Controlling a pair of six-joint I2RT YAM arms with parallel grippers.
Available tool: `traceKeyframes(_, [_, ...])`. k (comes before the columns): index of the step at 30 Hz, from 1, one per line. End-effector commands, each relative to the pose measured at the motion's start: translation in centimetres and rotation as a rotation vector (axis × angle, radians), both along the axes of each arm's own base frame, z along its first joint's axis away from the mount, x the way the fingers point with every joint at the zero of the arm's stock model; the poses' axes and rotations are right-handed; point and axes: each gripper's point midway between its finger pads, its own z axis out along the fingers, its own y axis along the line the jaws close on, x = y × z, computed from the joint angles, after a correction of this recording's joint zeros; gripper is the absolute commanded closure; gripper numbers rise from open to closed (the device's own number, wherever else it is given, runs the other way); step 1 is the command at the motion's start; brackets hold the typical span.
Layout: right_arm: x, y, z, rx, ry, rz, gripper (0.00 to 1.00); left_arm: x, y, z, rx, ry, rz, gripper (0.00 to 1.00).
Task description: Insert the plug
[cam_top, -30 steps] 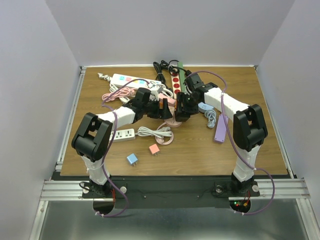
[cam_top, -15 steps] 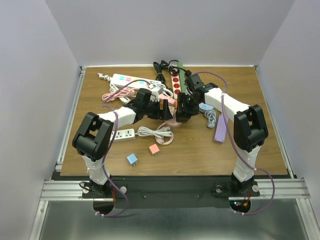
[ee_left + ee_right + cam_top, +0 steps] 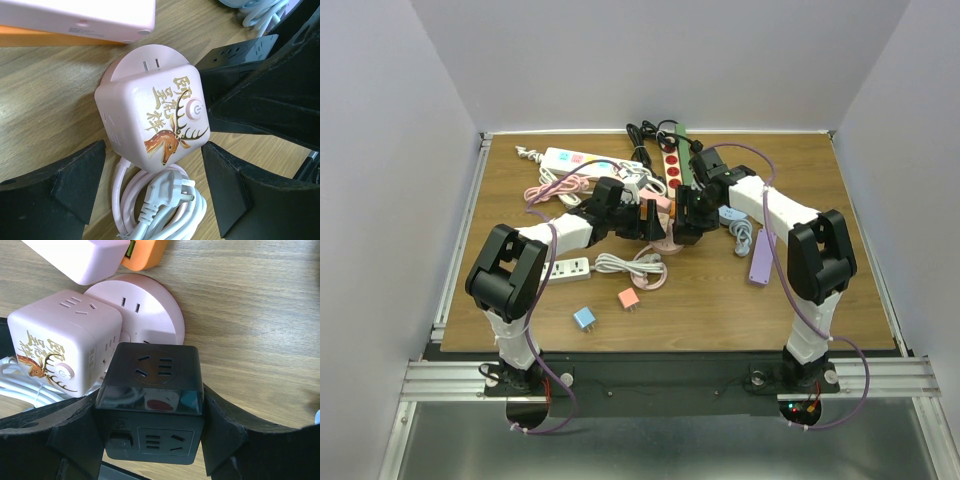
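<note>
We judge the task to be at its staging step, with nothing inserted yet. The white plug lies loose on its coiled cable, just near of the pink cube socket, and neither hand touches it. The left gripper stands wide, one finger on each side of the pink cube. The gaps are so slim that we cannot tell whether either finger touches it. The right gripper is clamped on the black cube socket, carried just beside the pink cube and over the round pink base. Next, we think one hand must take the plug by its body, turn its pins toward a free socket face and push straight in while the other steadies that socket. Room is tight. The pink power strip and an orange piece close off the far side, the coil fills the near side, and the two grippers almost meet over the cubes. Some open wood of the table lies to the right, so we would back out that way first.
</note>
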Motion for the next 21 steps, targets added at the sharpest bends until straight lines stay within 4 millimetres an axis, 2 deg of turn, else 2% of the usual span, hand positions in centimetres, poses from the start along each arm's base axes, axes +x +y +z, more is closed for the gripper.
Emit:
traceKeyframes(1, [0.3, 1.0, 2.4, 0.013, -0.05, 0.007, 1.0, 1.0, -0.8, 2.1, -0.021, -0.062, -0.013, 0.12])
traceKeyframes(8, [-0.1, 1.8, 2.0, 0.015, -0.049, 0.016, 1.0, 0.9, -0.7, 2.0, -0.019, -0.06, -0.015, 0.12])
traceKeyframes(21, [1.7, 0.7, 2.2, -0.05, -0.106, -0.038, 1.0, 0.9, -0.6, 2.3, -0.014, -0.069, -0.014, 0.12])
